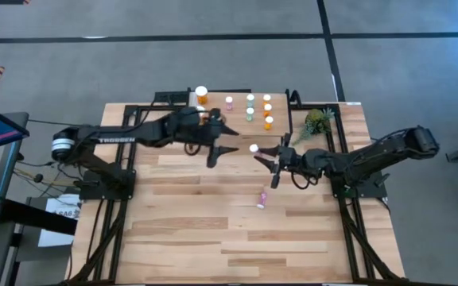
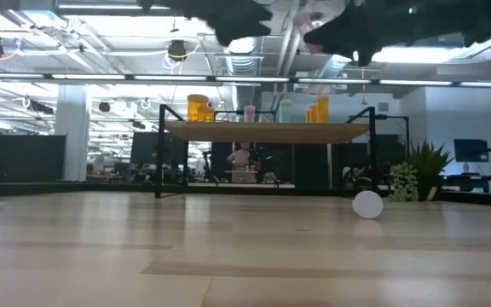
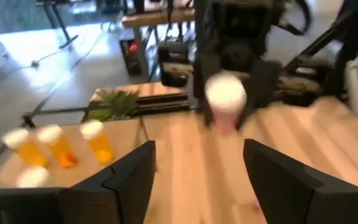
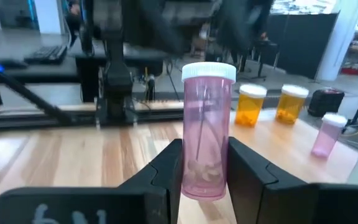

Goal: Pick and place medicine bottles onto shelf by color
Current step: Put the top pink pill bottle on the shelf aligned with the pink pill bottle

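Observation:
My right gripper (image 1: 267, 156) is shut on a pink medicine bottle with a white cap (image 1: 254, 148), held above the table's middle; the bottle also shows in the right wrist view (image 4: 207, 124). My left gripper (image 1: 223, 144) hovers open and empty just left of it, facing it (image 3: 225, 99). The shelf (image 1: 213, 106) stands at the far edge with orange (image 1: 268, 121), pale green (image 1: 250, 114) and pink (image 1: 229, 102) bottles and two large orange bottles (image 1: 201, 95) upright on it. Another pink bottle (image 1: 261, 199) lies on its side on the table. My right gripper pinches the pink bottle's lower body (image 4: 185, 177) between its two fingers (image 4: 166, 168), one on each side. The fingers come level from the table's right side. The bottle stands upright, cap up, lifted clear of the table.
A small green plant (image 1: 316, 121) stands on the table right of the shelf. In the low view the lying bottle shows its white cap (image 2: 367, 205) in front of the shelf (image 2: 271, 132). Bare wood lies toward the near edge.

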Controlling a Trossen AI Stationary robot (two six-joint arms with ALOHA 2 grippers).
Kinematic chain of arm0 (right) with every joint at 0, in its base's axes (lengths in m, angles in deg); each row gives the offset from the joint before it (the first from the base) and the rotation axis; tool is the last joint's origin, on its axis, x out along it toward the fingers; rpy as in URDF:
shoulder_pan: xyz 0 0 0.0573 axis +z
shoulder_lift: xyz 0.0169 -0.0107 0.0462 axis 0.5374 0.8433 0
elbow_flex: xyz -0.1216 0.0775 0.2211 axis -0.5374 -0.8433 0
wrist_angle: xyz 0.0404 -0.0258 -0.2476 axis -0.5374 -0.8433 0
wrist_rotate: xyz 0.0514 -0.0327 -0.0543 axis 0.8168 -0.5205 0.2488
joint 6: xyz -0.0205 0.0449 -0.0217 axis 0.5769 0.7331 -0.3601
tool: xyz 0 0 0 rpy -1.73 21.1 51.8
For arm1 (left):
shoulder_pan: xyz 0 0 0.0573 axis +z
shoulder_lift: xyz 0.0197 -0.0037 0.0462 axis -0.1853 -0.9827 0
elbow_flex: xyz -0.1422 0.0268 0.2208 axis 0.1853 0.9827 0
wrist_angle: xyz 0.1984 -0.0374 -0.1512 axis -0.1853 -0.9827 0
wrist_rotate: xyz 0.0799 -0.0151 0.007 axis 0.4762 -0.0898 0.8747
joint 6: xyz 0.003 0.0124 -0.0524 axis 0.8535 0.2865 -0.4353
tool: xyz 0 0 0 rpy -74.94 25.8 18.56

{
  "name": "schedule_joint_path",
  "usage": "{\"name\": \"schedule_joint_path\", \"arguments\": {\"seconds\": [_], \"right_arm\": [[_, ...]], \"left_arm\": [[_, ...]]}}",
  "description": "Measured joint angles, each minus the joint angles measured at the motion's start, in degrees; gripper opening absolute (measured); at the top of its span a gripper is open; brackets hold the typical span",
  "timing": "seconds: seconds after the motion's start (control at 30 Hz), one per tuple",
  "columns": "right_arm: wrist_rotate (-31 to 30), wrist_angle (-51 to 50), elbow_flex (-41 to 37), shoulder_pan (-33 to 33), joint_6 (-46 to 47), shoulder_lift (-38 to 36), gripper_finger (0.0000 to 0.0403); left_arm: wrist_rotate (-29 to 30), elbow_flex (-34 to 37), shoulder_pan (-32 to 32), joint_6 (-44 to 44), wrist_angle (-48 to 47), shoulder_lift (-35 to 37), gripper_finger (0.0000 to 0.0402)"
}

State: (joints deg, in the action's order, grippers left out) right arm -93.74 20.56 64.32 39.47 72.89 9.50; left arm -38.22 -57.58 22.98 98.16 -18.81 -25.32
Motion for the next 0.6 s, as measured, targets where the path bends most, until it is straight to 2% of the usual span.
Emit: {"name": "schedule_joint_path", "arguments": {"seconds": [0.1,0.3,0.43,0.6], "right_arm": [[0.04,-0.58,-0.04,-0.02,-0.28,1.21,0.0118],[0.15,0.64,-0.02,0.00,-0.34,2.43,0.0118],[0.15,0.71,-0.02,0.00,-0.32,2.34,0.0118],[0.15,0.54,-0.02,0.00,-0.12,2.34,0.0118]], "left_arm": [[0.95,-9.49,-0.39,2.66,-10.99,-3.44,0.0247],[-2.23,-23.29,-2.55,8.11,-26.75,-11.65,0.0268],[-2.17,-28.40,-3.83,11.18,-32.34,-15.99,0.0270],[-2.14,-30.35,-4.16,13.58,-32.64,-17.55,0.0265]]}}
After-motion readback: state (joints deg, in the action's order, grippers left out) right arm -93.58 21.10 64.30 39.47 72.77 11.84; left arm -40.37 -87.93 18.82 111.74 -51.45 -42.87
